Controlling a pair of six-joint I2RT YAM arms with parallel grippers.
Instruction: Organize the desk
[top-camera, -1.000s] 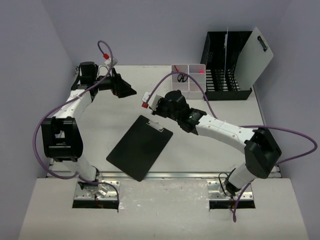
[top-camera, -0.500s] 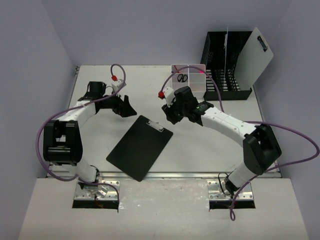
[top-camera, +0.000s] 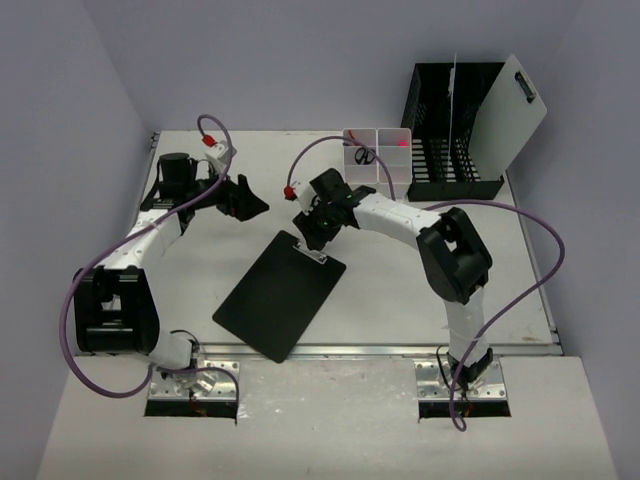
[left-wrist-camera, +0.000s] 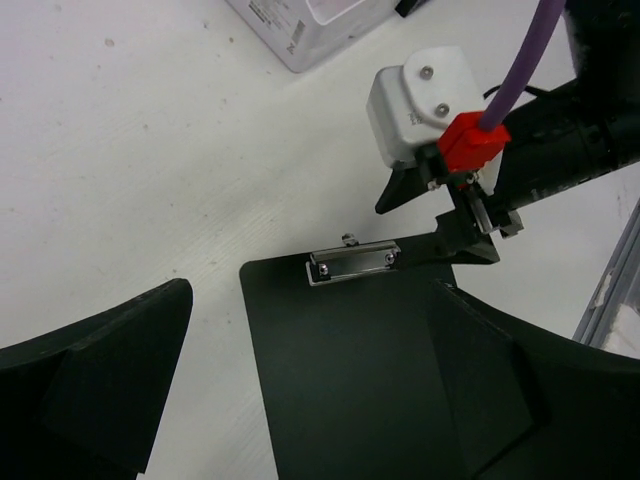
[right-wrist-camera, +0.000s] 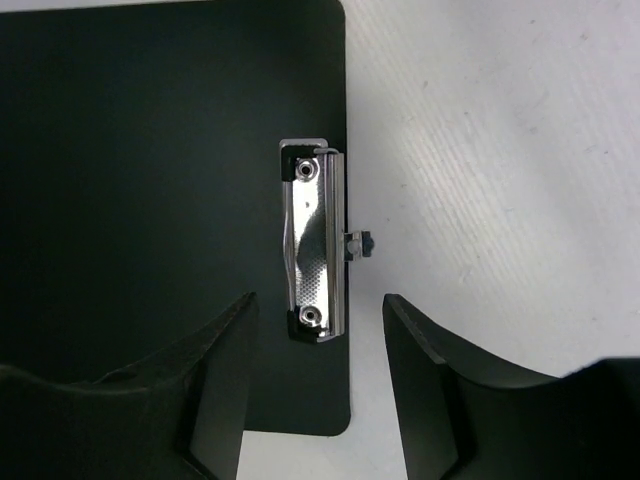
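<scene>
The desk (top-camera: 420, 290) is an off-white tabletop. A black clipboard (top-camera: 278, 296) lies flat on it, near the front at left of middle, its metal clip (top-camera: 312, 251) at the far end. My right gripper (top-camera: 309, 229) hovers over that clip end. In the right wrist view it (right-wrist-camera: 318, 312) is open, its fingers on either side of the clip (right-wrist-camera: 316, 245) and the board's edge, holding nothing. My left gripper (top-camera: 252, 201) is open wide, up and left of the board. In the left wrist view it (left-wrist-camera: 310, 390) looks down on the clipboard (left-wrist-camera: 350, 370).
White compartment bins (top-camera: 378, 158) holding scissors and a red item stand at the back middle. A black mesh file rack (top-camera: 450, 130) stands at back right, a white clipboard (top-camera: 508, 112) leaning on it. A metal rail (top-camera: 330, 352) runs along the near edge.
My right gripper has come down from beside the bins to the clipboard's clip, and its jaws have opened. My left gripper moved toward the board, then back a little.
</scene>
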